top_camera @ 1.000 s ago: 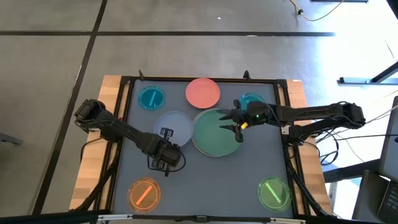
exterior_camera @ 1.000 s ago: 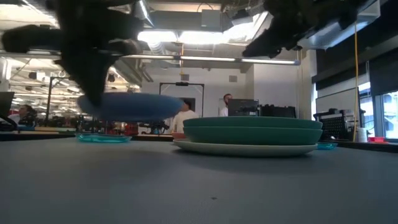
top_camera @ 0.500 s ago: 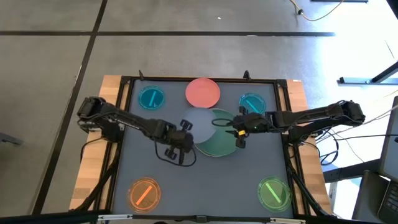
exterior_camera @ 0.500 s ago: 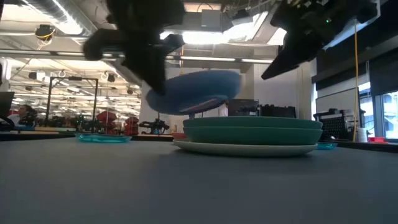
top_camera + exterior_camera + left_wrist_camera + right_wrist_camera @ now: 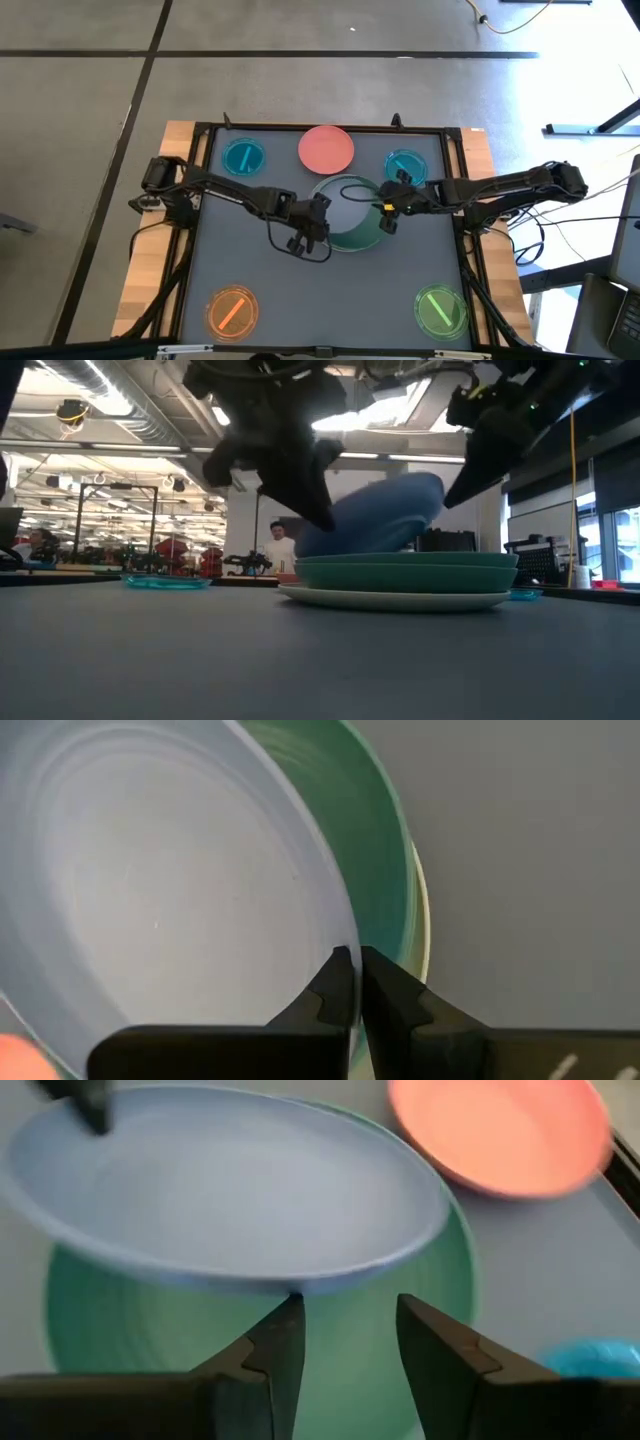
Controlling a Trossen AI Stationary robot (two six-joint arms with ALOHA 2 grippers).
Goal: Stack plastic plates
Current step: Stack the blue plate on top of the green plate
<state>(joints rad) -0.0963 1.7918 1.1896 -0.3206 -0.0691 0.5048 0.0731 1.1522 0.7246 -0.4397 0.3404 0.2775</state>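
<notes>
Grey-blue plate (image 5: 344,197) is hanging tilted over the green plate (image 5: 362,232) at mid-frame in the high view, its rim pinched by the left gripper (image 5: 318,216). Across it, the right gripper (image 5: 388,203) is hovering at the far edge with fingers parted, gripping nothing.

You will find nothing to read here: no text, label, brand, number or sign shows on the plates, the arms or the table in any view. The room behind the table in the low view shows no lettering you could make out either.
</notes>
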